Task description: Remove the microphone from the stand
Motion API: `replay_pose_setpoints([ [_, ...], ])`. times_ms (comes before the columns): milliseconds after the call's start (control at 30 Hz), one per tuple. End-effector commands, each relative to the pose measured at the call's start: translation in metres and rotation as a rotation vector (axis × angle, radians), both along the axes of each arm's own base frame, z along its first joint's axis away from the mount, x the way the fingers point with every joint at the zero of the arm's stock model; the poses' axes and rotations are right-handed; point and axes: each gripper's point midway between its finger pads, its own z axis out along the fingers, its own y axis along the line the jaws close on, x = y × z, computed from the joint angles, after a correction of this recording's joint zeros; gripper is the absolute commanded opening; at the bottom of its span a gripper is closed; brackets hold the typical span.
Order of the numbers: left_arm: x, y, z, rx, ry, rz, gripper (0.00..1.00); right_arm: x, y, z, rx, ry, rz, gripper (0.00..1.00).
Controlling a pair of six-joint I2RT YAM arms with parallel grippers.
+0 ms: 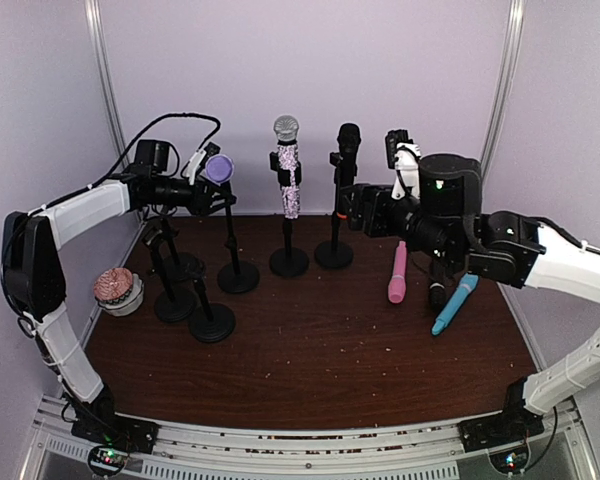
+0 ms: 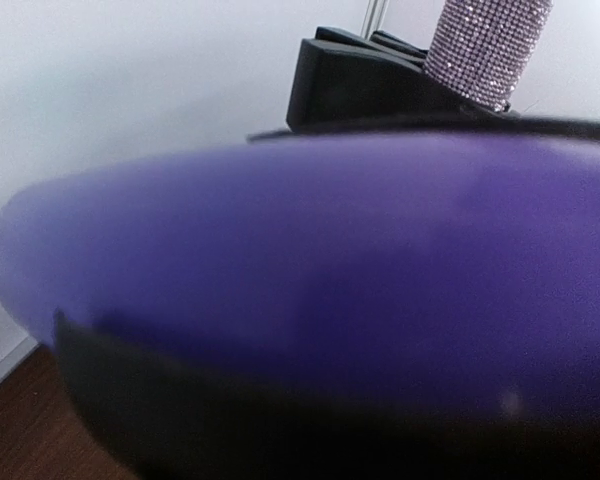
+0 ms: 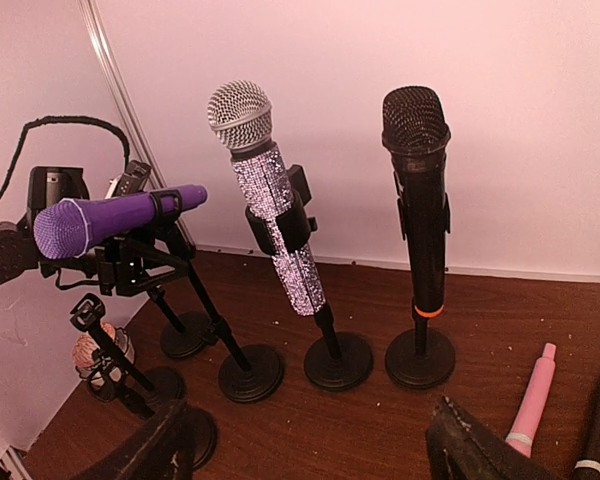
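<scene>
A purple microphone (image 1: 218,168) lies almost level in the clip of a black stand (image 1: 238,276) at the back left. My left gripper (image 1: 195,190) is right at its head end. In the left wrist view the purple microphone (image 2: 300,270) fills the picture and hides the fingers, so the grip cannot be judged. From the right wrist, the purple microphone (image 3: 110,218) sits in its clip on the leaning stand (image 3: 250,372). My right gripper (image 1: 355,210) hovers open above the table's middle right, and in its own view the right gripper (image 3: 315,450) holds nothing.
A glitter microphone (image 1: 288,170) and a black microphone (image 1: 348,150) stand in their own stands at the back. Three bare stands (image 1: 211,320) are at the left beside a pink cupcake-like object (image 1: 115,290). Pink (image 1: 397,272) and blue (image 1: 455,303) microphones lie on the table under the right arm.
</scene>
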Motion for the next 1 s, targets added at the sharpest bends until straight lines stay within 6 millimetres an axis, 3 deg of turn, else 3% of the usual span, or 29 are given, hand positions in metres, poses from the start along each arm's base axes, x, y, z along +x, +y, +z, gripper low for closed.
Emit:
replay_pose_setpoints([
  [0, 0.014, -0.004, 0.031, -0.066, -0.089, -0.004, 0.43, -0.012, -0.014, 0.001, -0.001, 0.003, -0.005, 0.79],
  [133, 0.017, -0.007, 0.034, -0.102, -0.075, 0.003, 0.26, -0.018, -0.016, -0.001, -0.001, 0.005, 0.0, 0.73],
  [300, 0.002, -0.016, 0.039, -0.115, -0.062, -0.007, 0.24, -0.02, -0.014, -0.002, -0.011, 0.003, 0.005, 0.71],
  [433, -0.018, -0.021, 0.046, -0.099, -0.043, 0.002, 0.15, -0.02, -0.009, 0.0, -0.017, -0.004, 0.017, 0.7],
  [600, -0.058, -0.036, 0.068, -0.032, -0.1, -0.043, 0.15, -0.021, -0.003, 0.009, 0.0, -0.026, 0.036, 0.69],
  [767, -0.078, -0.057, 0.088, -0.029, -0.131, -0.043, 0.13, -0.024, 0.003, 0.01, -0.012, -0.044, 0.061, 0.7],
  [967, -0.091, -0.093, 0.102, -0.053, -0.175, -0.041, 0.12, -0.033, 0.001, 0.017, -0.059, -0.118, 0.102, 0.8],
])
